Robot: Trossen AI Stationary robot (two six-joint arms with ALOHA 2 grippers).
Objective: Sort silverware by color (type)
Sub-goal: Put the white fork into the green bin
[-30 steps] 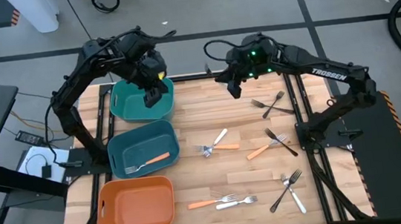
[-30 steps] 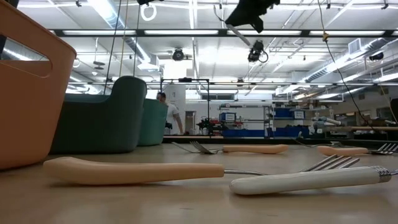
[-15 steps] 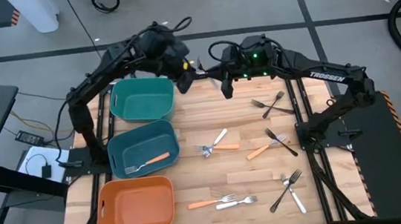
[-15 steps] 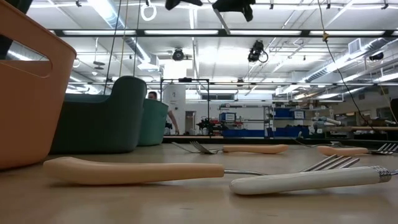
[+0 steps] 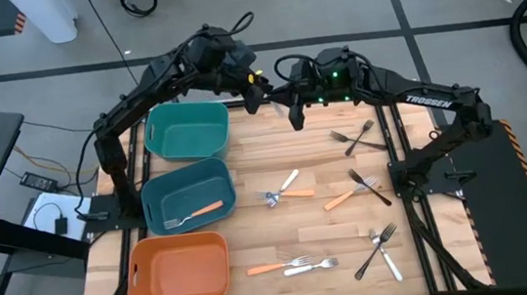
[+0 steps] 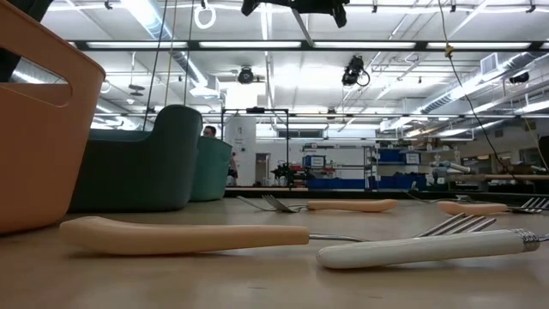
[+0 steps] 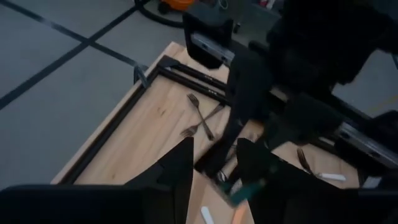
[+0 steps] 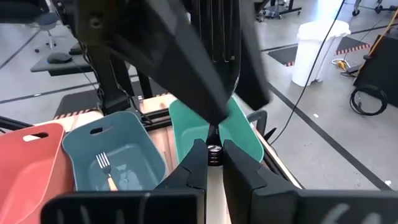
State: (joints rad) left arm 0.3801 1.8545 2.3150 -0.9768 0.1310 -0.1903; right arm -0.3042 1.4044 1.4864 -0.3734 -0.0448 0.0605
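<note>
**White-handled fork held up between both grippers at the far edge of the table**

The right gripper [image 5: 295,117] hangs above the far edge of the wooden table [image 5: 273,146], near its middle. In the right wrist view its two fingers are clenched near the collar of a white-handled fork [image 8: 222,50], which stands upright out of the grip with its tines away from the wrist.

The left gripper [image 5: 259,87] is just beside it on the left, reaching in from the far side. In the left wrist view its fingers [image 7: 180,165] stand apart with a clear gap between them, released. In the right wrist view they lie to either side of the white-handled fork. Whether they touch it cannot be told.

Three bins stand in a row down the left side of the table:
- The green bin [image 5: 186,131] is farthest.
- The blue bin [image 5: 188,190] is in the middle, with one orange-handled fork [image 5: 197,213] lying in it.
- The orange bin [image 5: 178,270] is nearest.

The other forks lie loose on the right half of the table:
- Two crossed black forks [image 5: 361,137] lie far right.
- A white-handled fork [image 5: 287,181] touches an orange-handled one at the centre.
- An orange-handled fork crosses a black fork [image 5: 373,188] to the right of these.
- An orange-handled fork and a white-handled fork lie side by side near the front edge.
- A black fork and a white-handled fork cross at near right.
</note>
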